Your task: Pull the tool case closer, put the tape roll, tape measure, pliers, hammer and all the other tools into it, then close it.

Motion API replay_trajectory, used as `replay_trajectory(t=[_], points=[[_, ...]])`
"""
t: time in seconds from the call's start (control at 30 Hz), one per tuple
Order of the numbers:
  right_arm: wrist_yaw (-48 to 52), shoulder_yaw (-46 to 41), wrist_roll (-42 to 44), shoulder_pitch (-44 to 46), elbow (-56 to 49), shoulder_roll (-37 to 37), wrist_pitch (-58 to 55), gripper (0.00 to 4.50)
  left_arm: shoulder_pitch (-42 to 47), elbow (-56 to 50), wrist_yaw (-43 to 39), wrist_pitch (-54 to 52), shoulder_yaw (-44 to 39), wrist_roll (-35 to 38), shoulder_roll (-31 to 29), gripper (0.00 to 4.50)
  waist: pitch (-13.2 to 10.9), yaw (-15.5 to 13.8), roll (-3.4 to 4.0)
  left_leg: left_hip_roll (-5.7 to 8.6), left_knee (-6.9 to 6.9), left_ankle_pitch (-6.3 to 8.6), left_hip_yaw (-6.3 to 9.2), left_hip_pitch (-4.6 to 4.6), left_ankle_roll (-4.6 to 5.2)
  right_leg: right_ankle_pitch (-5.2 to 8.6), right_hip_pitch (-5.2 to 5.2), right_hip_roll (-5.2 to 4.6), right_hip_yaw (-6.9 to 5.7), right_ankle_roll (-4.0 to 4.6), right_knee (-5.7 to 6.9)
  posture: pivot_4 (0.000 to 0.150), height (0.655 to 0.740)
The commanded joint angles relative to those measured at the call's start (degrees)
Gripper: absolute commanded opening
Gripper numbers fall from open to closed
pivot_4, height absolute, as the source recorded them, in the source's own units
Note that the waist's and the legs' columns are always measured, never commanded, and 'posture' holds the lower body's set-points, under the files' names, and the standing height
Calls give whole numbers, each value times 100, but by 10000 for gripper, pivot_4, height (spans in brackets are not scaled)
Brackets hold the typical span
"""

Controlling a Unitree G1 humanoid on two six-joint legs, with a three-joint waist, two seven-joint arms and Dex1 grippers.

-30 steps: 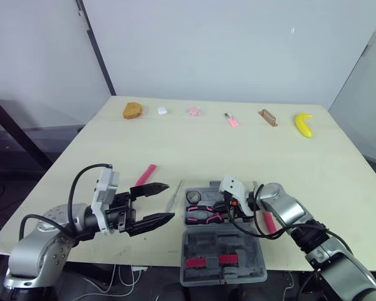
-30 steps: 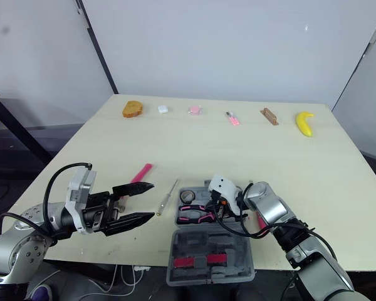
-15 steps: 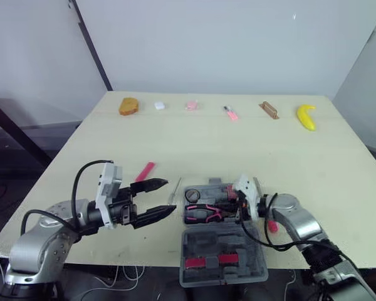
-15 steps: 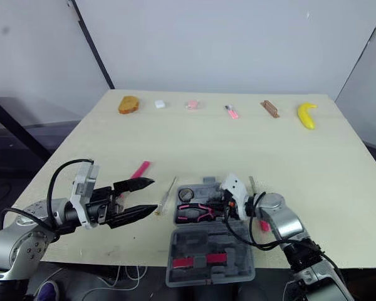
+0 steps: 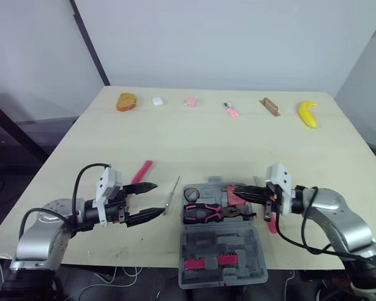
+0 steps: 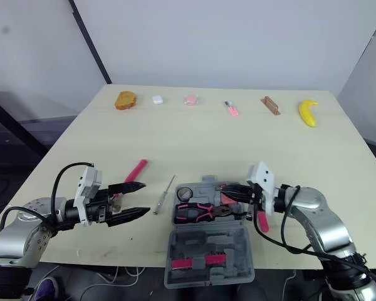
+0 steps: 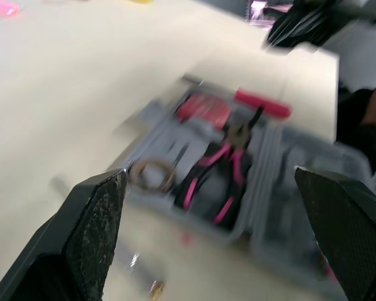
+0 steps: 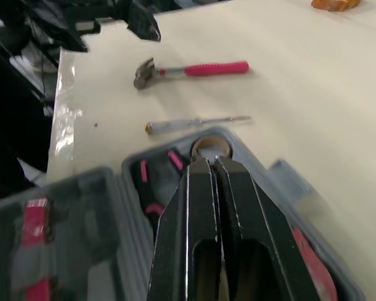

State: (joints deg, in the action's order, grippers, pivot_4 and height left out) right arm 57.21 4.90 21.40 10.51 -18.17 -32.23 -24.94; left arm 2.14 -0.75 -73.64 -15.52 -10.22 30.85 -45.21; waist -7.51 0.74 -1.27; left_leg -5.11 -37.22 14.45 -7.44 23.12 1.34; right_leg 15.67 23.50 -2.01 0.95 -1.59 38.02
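Packing is midway: the right gripper [image 5: 238, 192], pinched shut and empty, hangs over the open tool case [image 5: 219, 241], while the spread left gripper [image 5: 158, 199] has the hammer [image 5: 143, 172] just beside it and should next straddle its handle

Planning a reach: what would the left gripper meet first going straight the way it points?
Likely the thin metal screwdriver lying between the left gripper and the open grey plastic tool case; if it passes over that, the case's wall.
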Motion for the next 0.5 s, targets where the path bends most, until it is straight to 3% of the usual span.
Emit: replay_trajectory(t=[0.03, 0.17, 0.2, 0.33, 0.5], points=[[1, -412, 324, -127, -233, -139, 6, 1390, -51, 203, -250, 446, -13, -109, 25, 45000, -7, 0, -6, 0, -4, 0, 0, 4, 0, 0, 1, 0, 0, 0, 0, 1500, 7400], [68, -970, 473, -632, -143, -477, 134, 1390, -212, 573, -501, 820, -122, -179, 20, 45000, -9, -10, -9, -1, -9, 0, 1, 7, 0, -2, 0, 0, -4, -1, 2, 1500, 7400], [126, -1168, 531, -843, -127, -554, 237, 3587, -289, 645, -551, 896, -177, -157, 30, 45000, -8, -15, -10, -1, -9, 0, 2, 8, 0, -1, 1, 0, -4, -1, 0, 1500, 7400], [207, -1947, 622, -1681, -6, -727, 641, 16769, -687, 795, -544, 1046, -448, -10, 121, 45000, -9, -16, -9, 0, -9, 0, 3, 19, 0, -1, 1, 0, -16, -2, -3, 1500, 7400], [304, -2983, 727, -2790, 187, -773, 995, 40286, -1165, 719, -122, 846, -912, 261, 386, 45000, -9, -12, -9, -2, -9, 0, 12, 23, 1, -1, 4, 1, -20, -4, -3, 1500, 7400]])
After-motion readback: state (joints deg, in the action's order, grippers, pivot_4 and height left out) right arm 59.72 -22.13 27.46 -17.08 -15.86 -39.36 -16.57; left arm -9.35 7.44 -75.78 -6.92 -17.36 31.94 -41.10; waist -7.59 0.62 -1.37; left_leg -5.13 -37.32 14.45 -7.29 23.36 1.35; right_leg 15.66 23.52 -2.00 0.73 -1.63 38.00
